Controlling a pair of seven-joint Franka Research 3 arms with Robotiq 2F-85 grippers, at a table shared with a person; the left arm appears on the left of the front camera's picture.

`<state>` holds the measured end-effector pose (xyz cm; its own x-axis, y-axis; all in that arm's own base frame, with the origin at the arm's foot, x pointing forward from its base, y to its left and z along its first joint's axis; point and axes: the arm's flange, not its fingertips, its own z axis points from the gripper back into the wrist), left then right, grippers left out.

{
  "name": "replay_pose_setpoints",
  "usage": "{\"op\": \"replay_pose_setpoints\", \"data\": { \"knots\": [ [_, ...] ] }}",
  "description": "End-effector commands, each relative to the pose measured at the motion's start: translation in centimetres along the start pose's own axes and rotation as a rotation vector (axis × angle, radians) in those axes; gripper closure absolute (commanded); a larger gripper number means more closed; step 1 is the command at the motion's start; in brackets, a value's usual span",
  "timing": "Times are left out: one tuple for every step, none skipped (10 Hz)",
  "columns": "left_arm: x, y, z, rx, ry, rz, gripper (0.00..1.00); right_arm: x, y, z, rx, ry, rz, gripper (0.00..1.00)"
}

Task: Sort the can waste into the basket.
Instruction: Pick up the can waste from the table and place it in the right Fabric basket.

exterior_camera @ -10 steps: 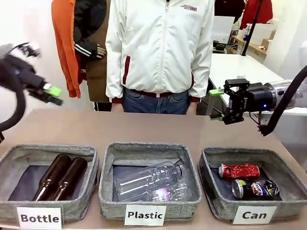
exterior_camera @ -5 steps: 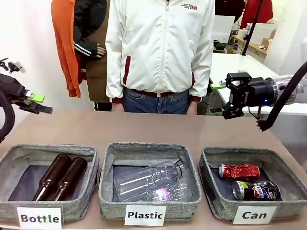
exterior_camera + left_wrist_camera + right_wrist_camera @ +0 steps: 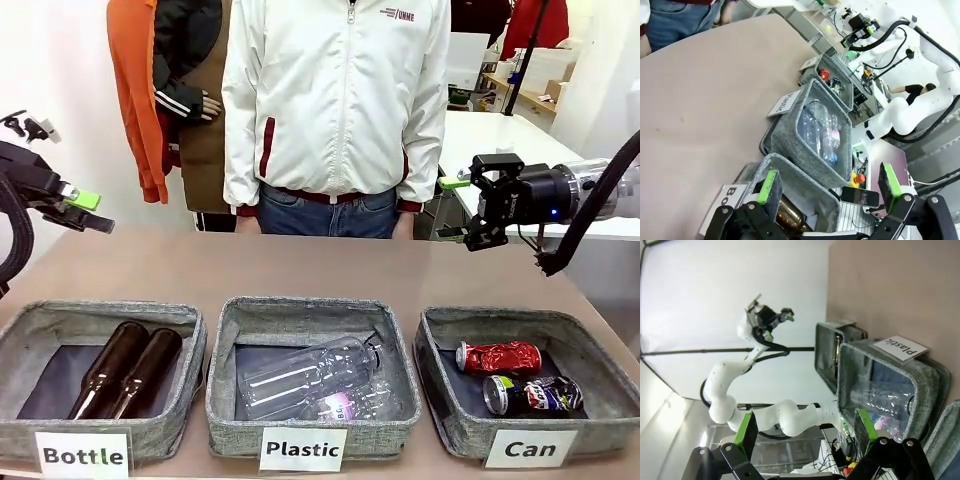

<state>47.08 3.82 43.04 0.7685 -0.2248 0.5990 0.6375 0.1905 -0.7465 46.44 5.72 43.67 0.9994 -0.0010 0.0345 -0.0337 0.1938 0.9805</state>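
Two cans, red crushed can [image 3: 498,356] and dark printed can [image 3: 532,394], lay lower right in the Can basket [image 3: 447,400]; left gripper [image 3: 84,212] and right gripper [image 3: 453,208] hung agape, empty

Open green-padded fingers [image 3: 749,427] frame the "Plastic" basket [image 3: 920,385] holding clear bottles [image 3: 885,395] on the table [image 3: 890,285].

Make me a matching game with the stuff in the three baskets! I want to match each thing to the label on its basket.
Things:
1. brown glass bottles
2. clear plastic bottles
3. crushed red can
4. dark can with colourful print

Places:
A. middle basket, labelled "Plastic"
B. basket labelled "Can", nearer the person
C. basket labelled "Bottle"
D. basket labelled "Can", nearer its label

Pairs: 1-C, 2-A, 3-B, 4-D
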Motion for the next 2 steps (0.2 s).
{"op": "replay_pose_setpoints", "data": {
  "knots": [
    [-0.12, -0.21, 0.13, 0.007, 0.007, 0.008, 0.00, -0.21, 0.08, 0.04, -0.005, -0.008, 0.002, 0.00],
    [-0.12, -0.21, 0.13, 0.007, 0.007, 0.008, 0.00, -0.21, 0.08, 0.04, -0.005, -0.008, 0.002, 0.00]
  ]
}}
